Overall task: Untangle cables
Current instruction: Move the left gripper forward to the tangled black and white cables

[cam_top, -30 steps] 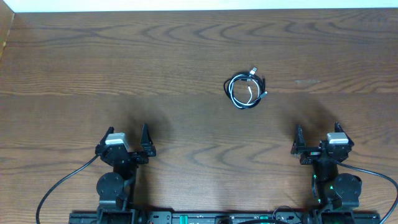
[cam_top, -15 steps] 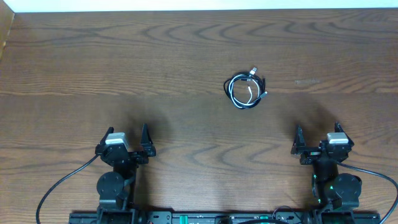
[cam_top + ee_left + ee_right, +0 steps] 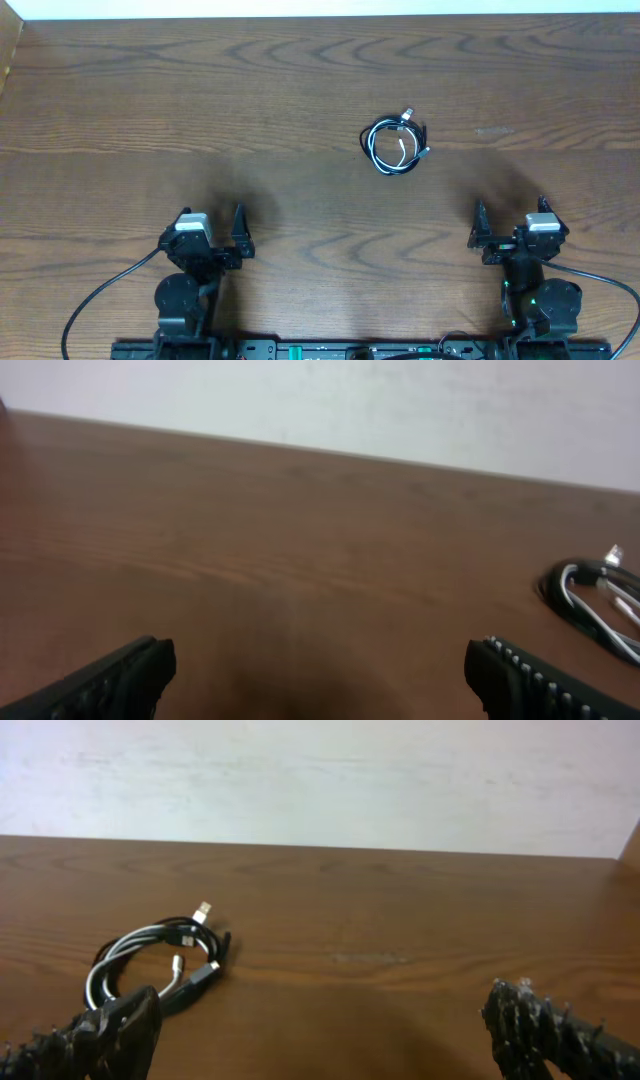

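**Cables (image 3: 396, 146) coiled together, untouched**

The black cable (image 3: 368, 143) and the white cable (image 3: 402, 151) lie wound into one small loop on the wooden table (image 3: 200, 100), right of centre, with their plug ends (image 3: 408, 114) poking out at the far side. The left gripper (image 3: 211, 215) and the right gripper (image 3: 510, 211) sit by the near edge, well apart from the coil. Each has its jaws spread wide and grips nothing.
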Robot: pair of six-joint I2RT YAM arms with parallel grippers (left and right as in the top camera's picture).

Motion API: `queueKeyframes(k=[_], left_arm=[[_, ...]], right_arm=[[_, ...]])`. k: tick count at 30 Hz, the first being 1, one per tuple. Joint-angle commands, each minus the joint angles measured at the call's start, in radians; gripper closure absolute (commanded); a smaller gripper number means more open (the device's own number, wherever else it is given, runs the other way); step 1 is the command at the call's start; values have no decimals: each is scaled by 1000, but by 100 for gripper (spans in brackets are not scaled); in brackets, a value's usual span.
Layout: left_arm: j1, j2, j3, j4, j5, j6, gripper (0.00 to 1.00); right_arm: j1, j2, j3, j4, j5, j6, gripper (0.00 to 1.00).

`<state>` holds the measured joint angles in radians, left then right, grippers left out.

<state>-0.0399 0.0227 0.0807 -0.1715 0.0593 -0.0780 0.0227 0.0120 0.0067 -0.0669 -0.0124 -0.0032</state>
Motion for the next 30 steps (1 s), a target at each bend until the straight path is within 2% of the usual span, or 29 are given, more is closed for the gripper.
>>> queueKeyframes(k=[1, 6, 9, 13, 19, 20, 23, 30], left_arm=[[4, 1, 127, -77, 38, 14, 2], [4, 32, 330, -218, 38, 66, 2], [4, 100, 444, -280, 39, 50, 2], [4, 248, 612, -383, 69, 51, 2], [4, 500, 814, -489, 226, 70, 2], [4, 576, 875, -524, 241, 70, 2], [4, 652, 929, -543, 246, 70, 2], [4, 679, 946, -539, 335, 70, 2]], right_arm=[[-4, -6, 14, 3, -57, 33, 1], [-4, -6, 107, -19, -59, 78, 1], [-4, -6, 210, -111, -59, 78, 1], [-4, -5, 371, -289, -59, 77, 1], [-4, 45, 591, -473, -68, 65, 1], [-4, 89, 660, -509, -81, 65, 1], [-4, 190, 776, -556, -112, 64, 1], [-4, 572, 1131, -718, -193, -33, 1]])
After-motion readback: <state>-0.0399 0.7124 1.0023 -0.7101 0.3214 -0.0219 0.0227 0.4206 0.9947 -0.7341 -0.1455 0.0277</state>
